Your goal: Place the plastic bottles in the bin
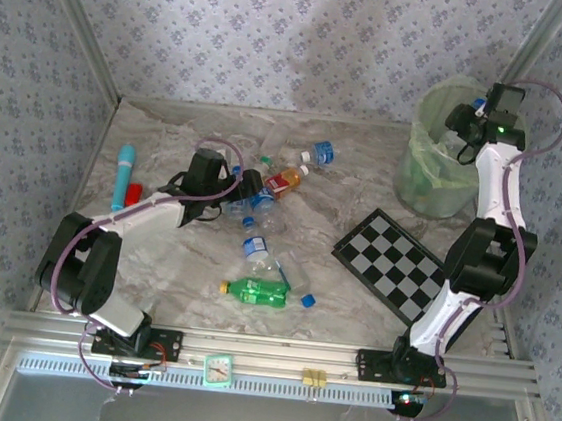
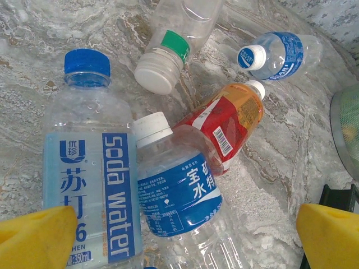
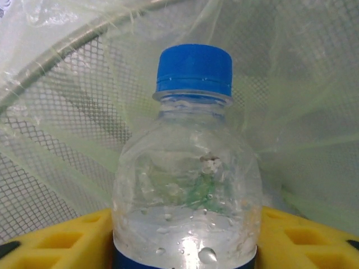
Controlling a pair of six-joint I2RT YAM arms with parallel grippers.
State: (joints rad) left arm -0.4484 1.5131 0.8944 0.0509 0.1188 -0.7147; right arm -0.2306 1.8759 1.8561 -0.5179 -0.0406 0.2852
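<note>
Several plastic bottles lie on the marble table. Under my left gripper (image 2: pixel 185 235) are a "soda water" bottle (image 2: pixel 90 168), a blue-labelled bottle (image 2: pixel 179 196), a red-orange labelled one (image 2: pixel 230 117), a clear one with a green band (image 2: pixel 174 45) and a small blue one (image 2: pixel 277 53). The left gripper (image 1: pixel 254 183) hangs open above them, holding nothing. A green bottle (image 1: pixel 257 291) and a clear one (image 1: pixel 256 253) lie nearer. My right gripper (image 1: pixel 466 124) is over the bin (image 1: pixel 437 157). A clear blue-capped bottle (image 3: pixel 188 185) stands between its yellow fingers (image 3: pixel 61 241), against the bin's mesh wall (image 3: pixel 67 112).
A black-and-white checkerboard (image 1: pixel 396 263) lies between the bottles and the bin. A turquoise tube (image 1: pixel 124 176) and a small red thing (image 1: pixel 134 193) lie at the far left. A blue cap (image 1: pixel 308 300) sits on the clear bottle beside the green bottle. Papered walls close the table in.
</note>
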